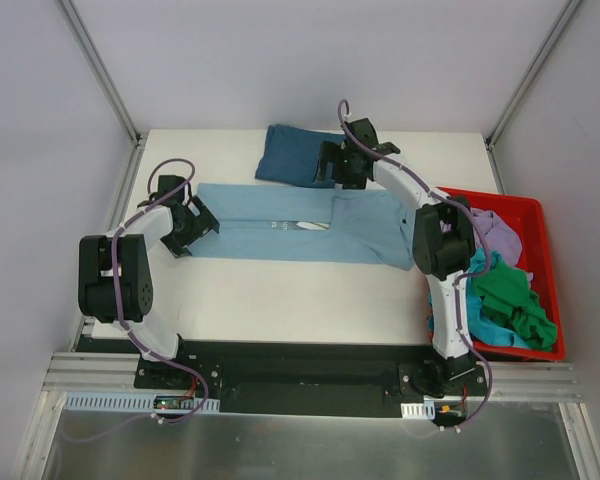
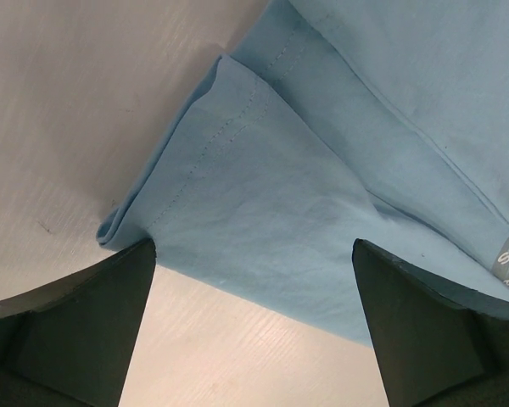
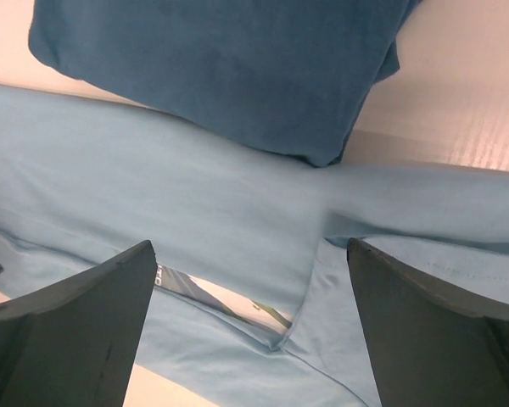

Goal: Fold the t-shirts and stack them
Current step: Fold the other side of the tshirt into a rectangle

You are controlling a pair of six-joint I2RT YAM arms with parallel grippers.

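Note:
A light sky-blue t-shirt [image 1: 300, 228] lies folded lengthwise into a long strip across the table middle, its chest print partly showing [image 3: 229, 297]. A dark teal-blue t-shirt [image 1: 292, 155] lies folded behind it, also in the right wrist view [image 3: 229, 68]. My left gripper [image 1: 202, 222] is open over the strip's left end [image 2: 263, 220], holding nothing. My right gripper [image 1: 342, 172] is open above the strip's far edge, beside the teal shirt, holding nothing.
A red plastic bin [image 1: 535, 215] stands at the right table edge with lilac [image 1: 495, 232], green [image 1: 515, 300] and turquoise [image 1: 490, 330] shirts in it. Metal frame posts stand at the back corners.

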